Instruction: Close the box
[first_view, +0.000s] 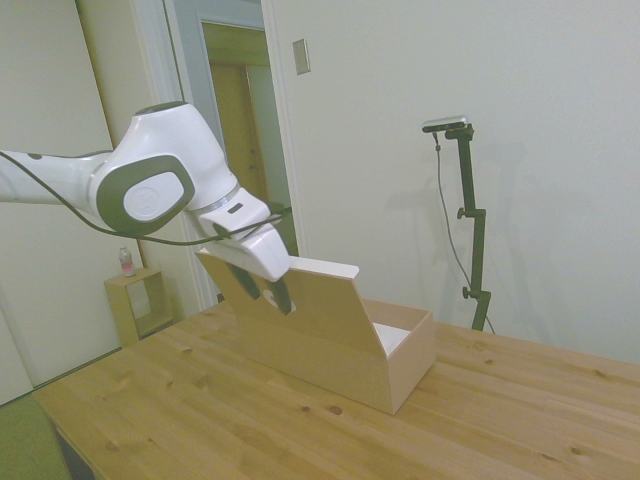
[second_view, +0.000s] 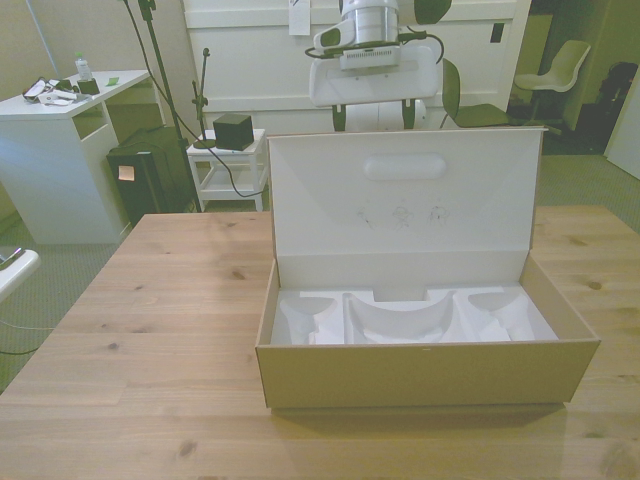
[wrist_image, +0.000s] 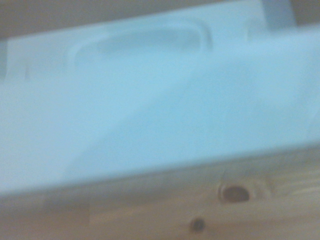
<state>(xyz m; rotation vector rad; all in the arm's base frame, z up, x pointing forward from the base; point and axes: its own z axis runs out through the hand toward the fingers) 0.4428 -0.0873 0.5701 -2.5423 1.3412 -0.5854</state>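
Box (second_view: 425, 372) is seen on the table (second_view: 160, 330), lid (second_view: 400, 205) raised near upright, white moulded insert (second_view: 400, 322) exposed; gripper (first_view: 272, 290) is placed behind the lid, against its back; fingers are open.

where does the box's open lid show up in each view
side view: lid stands up at the picture's middle, tan outside showing, gripper against it.
front view: lid upright at the upper middle, pale inside with an oval mark.
wrist view: blurred pale surface, cannot tell lid from tray.
shared landmark: the wooden table beneath the box.
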